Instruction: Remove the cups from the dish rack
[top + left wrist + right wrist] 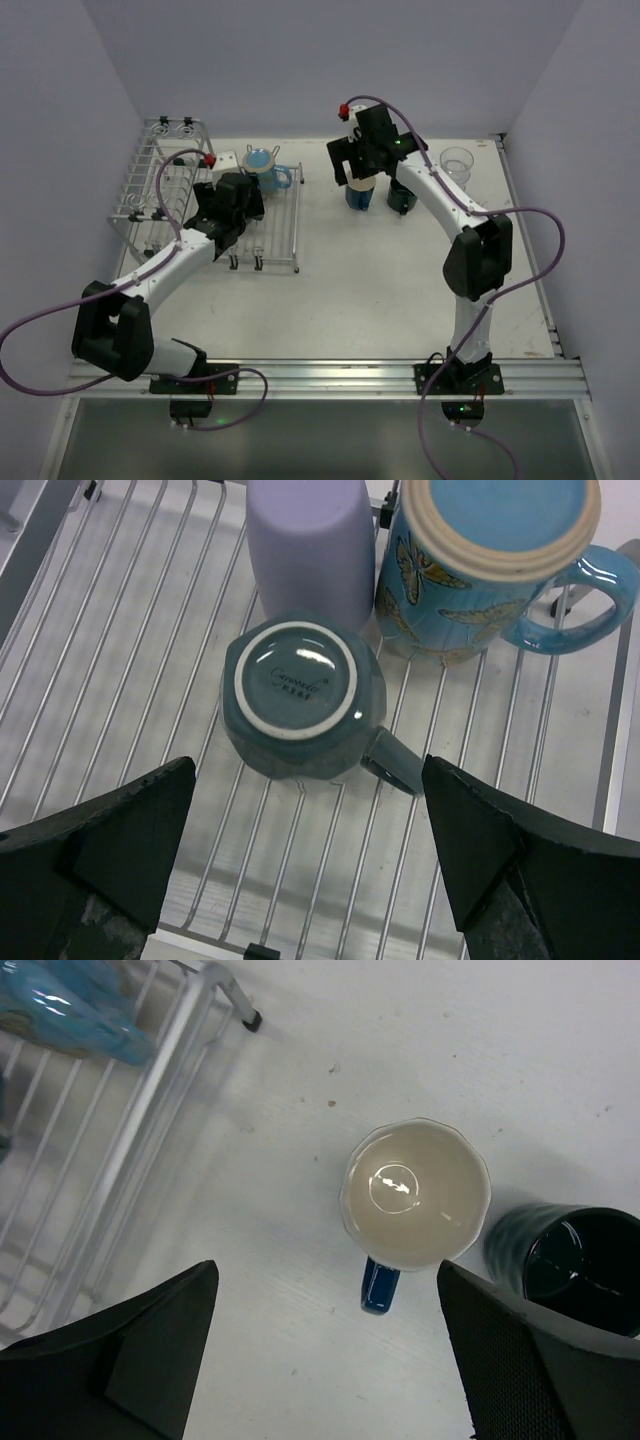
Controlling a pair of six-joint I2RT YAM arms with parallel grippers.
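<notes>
Inverted teal mug point(300, 705), between parted left fingers point(120, 840)

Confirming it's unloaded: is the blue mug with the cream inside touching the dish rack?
Apart. The right wrist view shows bare table between the blue mug and the dish rack.

A white tabletop point(380, 290) fills the centre, lightly speckled and scuffed. Pale lavender walls enclose it: the back wall point(330, 60) at 12 o'clock, one side wall point(50, 150) at 9 o'clock, another side wall point(600, 200) at 3 o'clock. An aluminium rail point(340, 378) crosses at 6 o'clock, with a dull grey-green surface point(330, 440) below it. The light is soft and even.
</notes>
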